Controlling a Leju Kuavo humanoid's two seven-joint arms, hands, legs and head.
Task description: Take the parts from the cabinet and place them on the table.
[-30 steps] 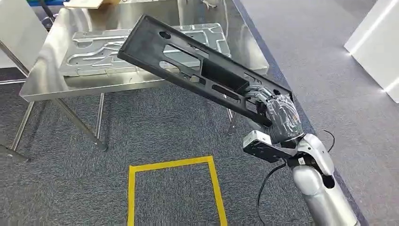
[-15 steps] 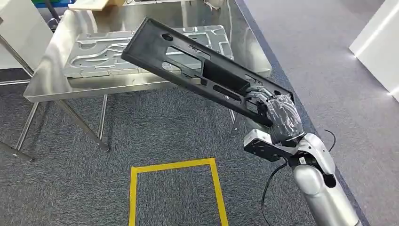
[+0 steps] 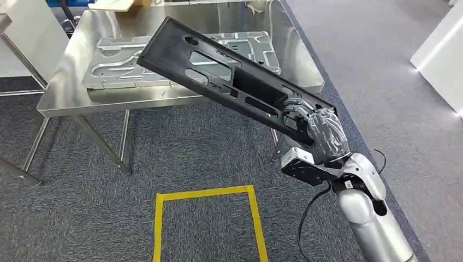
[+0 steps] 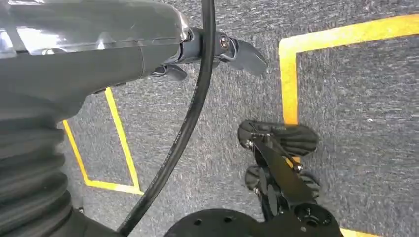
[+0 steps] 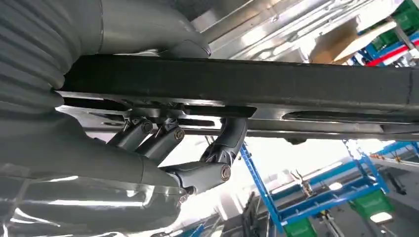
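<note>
Black part (image 3: 229, 79) tilted above table (image 3: 60, 93), right hand (image 3: 322, 134) fingers (image 5: 158, 140) gripping its near end

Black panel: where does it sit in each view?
Head view: black panel slants from upper left down to the right hand, which grips its lower end over the carpet.
Left wrist view: not in it.
Right wrist view: dark bar across the frame, fingers hooked on it.
Shared landmark: the right hand.

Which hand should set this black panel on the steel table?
The right hand: it already grips the black panel at its near end, with the far end raised over the steel table. The left hand hangs down over the carpet.
</note>
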